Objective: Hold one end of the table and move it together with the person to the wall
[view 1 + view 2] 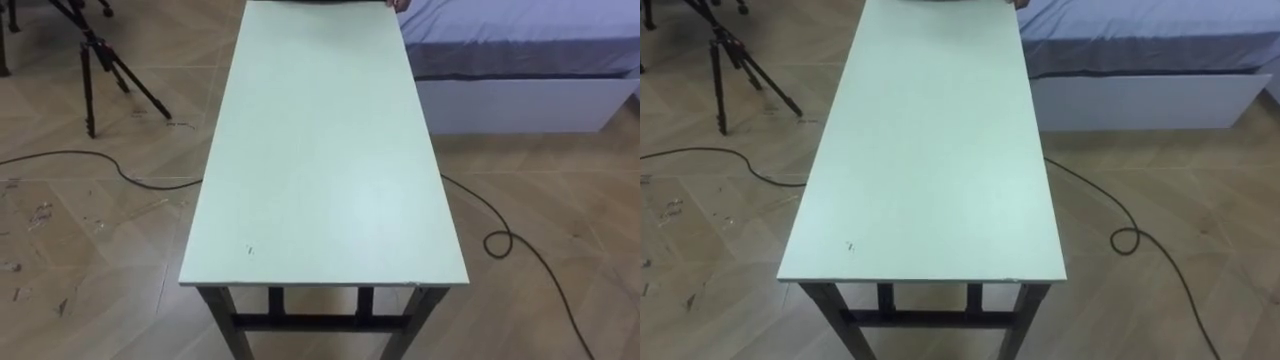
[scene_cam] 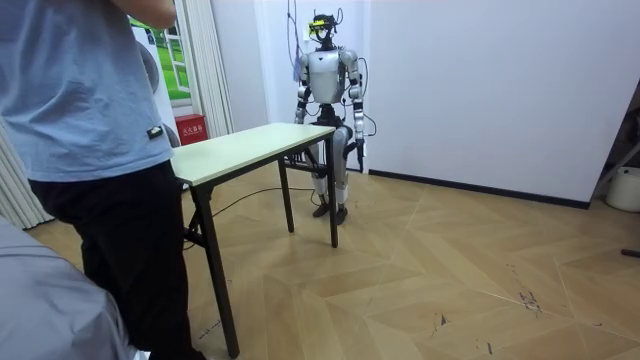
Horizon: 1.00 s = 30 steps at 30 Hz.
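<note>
Both arms hanging down; left hand (image 2: pixel 357 150) beside the thigh

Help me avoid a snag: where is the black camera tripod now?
The black camera tripod stands at the eye views' upper left, on the robot's left, beside the far end of the pale green rectangular table.

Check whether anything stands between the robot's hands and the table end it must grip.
Nothing visible does. The robot stands at the short end of the table, its left hand hanging by its hip. The cables and the tripod are on the floor off to the sides, away from that end.
</note>
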Tool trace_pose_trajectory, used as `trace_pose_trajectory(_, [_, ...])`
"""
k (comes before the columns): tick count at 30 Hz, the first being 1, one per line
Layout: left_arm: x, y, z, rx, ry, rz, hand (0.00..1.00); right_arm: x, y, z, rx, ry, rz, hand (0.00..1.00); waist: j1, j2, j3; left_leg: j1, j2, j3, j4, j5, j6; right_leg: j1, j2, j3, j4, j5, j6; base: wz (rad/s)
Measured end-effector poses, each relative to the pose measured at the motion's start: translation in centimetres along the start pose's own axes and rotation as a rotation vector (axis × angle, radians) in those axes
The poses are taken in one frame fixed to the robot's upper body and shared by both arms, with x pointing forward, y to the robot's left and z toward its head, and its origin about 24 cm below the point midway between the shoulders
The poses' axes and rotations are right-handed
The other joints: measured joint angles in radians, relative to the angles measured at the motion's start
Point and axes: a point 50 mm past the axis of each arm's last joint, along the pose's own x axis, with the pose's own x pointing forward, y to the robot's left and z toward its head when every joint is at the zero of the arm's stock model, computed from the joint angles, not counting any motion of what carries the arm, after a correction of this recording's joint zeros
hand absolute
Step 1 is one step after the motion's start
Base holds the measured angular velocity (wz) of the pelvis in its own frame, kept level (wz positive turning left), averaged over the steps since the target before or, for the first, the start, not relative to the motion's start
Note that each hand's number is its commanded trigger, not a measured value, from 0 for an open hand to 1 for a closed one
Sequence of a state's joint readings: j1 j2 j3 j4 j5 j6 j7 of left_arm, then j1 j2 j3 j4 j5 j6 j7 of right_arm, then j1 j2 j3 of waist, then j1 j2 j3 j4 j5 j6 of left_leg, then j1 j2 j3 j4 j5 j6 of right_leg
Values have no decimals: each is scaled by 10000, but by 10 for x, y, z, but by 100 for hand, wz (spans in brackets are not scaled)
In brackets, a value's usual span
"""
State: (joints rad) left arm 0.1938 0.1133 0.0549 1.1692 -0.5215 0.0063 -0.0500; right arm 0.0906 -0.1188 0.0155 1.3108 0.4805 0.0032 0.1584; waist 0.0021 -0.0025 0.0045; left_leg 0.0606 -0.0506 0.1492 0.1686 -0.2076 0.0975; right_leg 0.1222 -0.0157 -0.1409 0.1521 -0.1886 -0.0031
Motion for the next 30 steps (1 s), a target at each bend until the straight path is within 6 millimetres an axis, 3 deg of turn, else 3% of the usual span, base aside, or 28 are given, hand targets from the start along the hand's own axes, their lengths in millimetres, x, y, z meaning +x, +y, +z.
trace_pose_trajectory(5, [0,-18,18,-711,-736,-1364,0,-3,13,29,308,-1512,1240,0,-8,113,25,-346,0,5,207,1,6,-259,-38,-82,24,13,-14,0])
trace_pose_trajectory(10, [-6,-40,31,-867,-1472,-2915,0,-14,36,49,675,-2862,3108,0,-19,189,-14,-337,13,-18,204,1,4,-243,-19,-65,28,12,-14,2])
trace_pose_trajectory(14, [-24,-69,40,-1335,-2262,-4875,0,-29,66,49,1598,-3521,5163,0,-208,148,3,-440,12,-187,278,-1,1,-267,-33,-327,87,12,-13,15])
trace_pose_trajectory(21, [-66,-125,49,-2474,-2587,-8683,0,-61,114,43,2387,-3735,8642,0,-266,114,46,-389,18,-172,212,-1,2,-332,-33,-259,191,12,-13,-1])
trace_pose_trajectory(24, [-78,-139,54,-2297,-2803,-9618,0,-66,123,41,2261,-3684,9310,0,-278,107,48,-380,19,-172,194,-1,2,-334,-30,-236,195,12,-13,0])
trace_pose_trajectory(30, [-83,-138,54,-2015,-2677,-9966,0,-69,122,48,1513,-3765,9589,0,-344,107,51,-394,24,-174,195,0,1,-371,-23,-248,187,12,-13,0])
